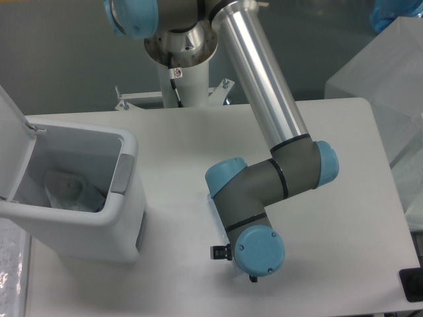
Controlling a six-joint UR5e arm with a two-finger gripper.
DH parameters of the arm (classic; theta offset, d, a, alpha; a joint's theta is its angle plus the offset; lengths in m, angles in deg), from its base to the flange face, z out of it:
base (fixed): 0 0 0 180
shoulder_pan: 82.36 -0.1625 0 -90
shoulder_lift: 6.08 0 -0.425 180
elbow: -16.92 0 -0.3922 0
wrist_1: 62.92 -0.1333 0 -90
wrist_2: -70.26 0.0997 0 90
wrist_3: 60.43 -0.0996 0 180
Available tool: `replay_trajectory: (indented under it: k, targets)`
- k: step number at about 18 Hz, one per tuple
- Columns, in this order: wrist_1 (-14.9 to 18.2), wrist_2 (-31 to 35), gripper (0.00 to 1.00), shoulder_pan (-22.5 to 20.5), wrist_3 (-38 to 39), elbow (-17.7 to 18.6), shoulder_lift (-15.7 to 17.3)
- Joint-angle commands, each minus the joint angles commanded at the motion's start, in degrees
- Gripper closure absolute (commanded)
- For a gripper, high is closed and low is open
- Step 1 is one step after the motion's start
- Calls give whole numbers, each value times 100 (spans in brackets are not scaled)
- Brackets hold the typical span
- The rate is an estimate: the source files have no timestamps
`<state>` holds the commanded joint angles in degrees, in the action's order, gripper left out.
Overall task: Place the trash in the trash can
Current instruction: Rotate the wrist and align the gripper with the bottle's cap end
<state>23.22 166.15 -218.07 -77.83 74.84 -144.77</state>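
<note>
The trash can [125, 218] stands open at the table's left, its lid [12, 132] tipped up and back. A crumpled white wrapper [66, 188] lies inside it. The bottle is hidden under my arm's wrist joints [248, 211], which hang over the middle of the table. Of my gripper [220, 252] only a small black part sticks out from below the blue wrist cap [260, 251]. Its fingers are covered, so I cannot see whether they are open or shut.
The arm's base column [180, 59] rises at the table's back edge. A pale translucent box [383, 72] stands at the right rear. A dark object [411, 285] sits at the lower right corner, on the table's edge.
</note>
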Motion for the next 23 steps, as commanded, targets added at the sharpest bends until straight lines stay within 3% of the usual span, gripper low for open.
replay_trajectory:
  k: [2,5,9,14,15,23]
  targets:
    - [-44,105,0,44,9,26,-44]
    - [-115,973,0,272,149,106,-246]
    - [-133,1072,3,290,229,70,-264]
    - [-124,1063,60,299,308,62,-238]
    - [-124,1063,64,299,308,62,-238]
    - [-159,818,64,290,299,62,-97]
